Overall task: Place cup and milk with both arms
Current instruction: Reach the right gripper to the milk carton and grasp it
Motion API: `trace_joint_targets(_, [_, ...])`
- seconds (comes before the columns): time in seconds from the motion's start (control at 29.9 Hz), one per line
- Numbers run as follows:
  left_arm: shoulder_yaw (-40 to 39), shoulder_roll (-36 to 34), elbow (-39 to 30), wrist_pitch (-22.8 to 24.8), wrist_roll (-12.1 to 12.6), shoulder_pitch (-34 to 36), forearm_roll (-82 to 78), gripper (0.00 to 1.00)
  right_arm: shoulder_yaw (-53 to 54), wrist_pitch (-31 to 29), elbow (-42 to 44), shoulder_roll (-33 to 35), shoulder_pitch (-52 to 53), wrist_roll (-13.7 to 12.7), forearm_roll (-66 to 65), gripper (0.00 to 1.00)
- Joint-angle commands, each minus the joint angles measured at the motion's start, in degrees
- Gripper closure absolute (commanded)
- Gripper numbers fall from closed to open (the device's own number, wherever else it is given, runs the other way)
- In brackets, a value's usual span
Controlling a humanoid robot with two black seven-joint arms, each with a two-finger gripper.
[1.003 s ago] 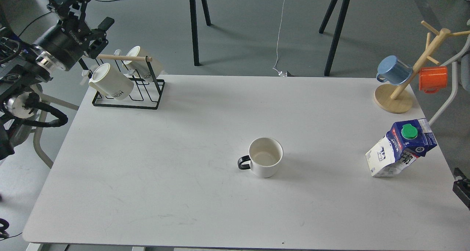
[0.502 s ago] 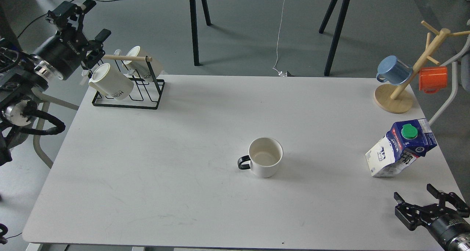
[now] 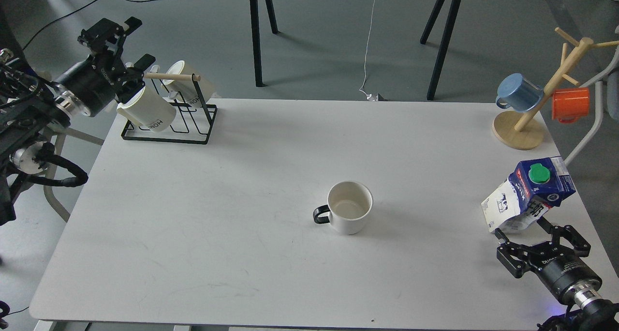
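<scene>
Head view: cup [image 3: 350,207] sat mid-tabletop [image 3: 242,200]; milk [image 3: 528,194] stood near the right edge. Right gripper [image 3: 541,241], fingers apart, hung just below the carton. Left gripper [image 3: 126,50], fingers spread, by the mug rack [image 3: 169,118]. Risk: right gripper could clip & topple the milk.

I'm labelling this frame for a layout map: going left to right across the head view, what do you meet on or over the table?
Left gripper → black wire rack with cream mugs → cup → wooden mug tree, milk and right gripper, all close together at the right edge.
</scene>
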State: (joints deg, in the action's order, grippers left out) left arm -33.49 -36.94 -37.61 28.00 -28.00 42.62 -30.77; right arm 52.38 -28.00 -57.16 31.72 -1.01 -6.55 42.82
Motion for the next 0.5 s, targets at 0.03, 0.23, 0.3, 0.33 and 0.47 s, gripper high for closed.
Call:
trace_joint_targets(0.03, [0.01, -0.07, 0.00, 0.00, 0.00, -0.87, 0.01, 0.12, 0.09, 0.00, 0.12, -0.95, 1.54, 0.04, -0.37, 0.04])
trace_joint_targets(0.23, [0.01, 0.11, 0.00, 0.00, 0.00, -1.84, -0.08, 0.12, 0.62, 0.00, 0.21, -1.31, 2.85, 0.13, -0.37, 0.04])
trace_joint_targets(0.3, [0.01, 0.11, 0.00, 0.00, 0.00, -1.92, -0.08, 0.11, 1.15, 0.00, 0.29, -1.22, 3.03, 0.13, -0.28, 0.04])
trace_joint_targets(0.33, [0.01, 0.11, 0.00, 0.00, 0.00, -2.01, -0.08, 0.11, 1.32, 0.00, 0.29, -1.30, 3.12, 0.22, -0.28, 0.04])
trace_joint_targets(0.47, [0.01, 0.02, 0.09, 0.00, 0.00, -2.71, -0.25, 0.11, 2.38, 0.00, 0.38, -1.22, 3.21, 0.31, -0.10, 0.04])
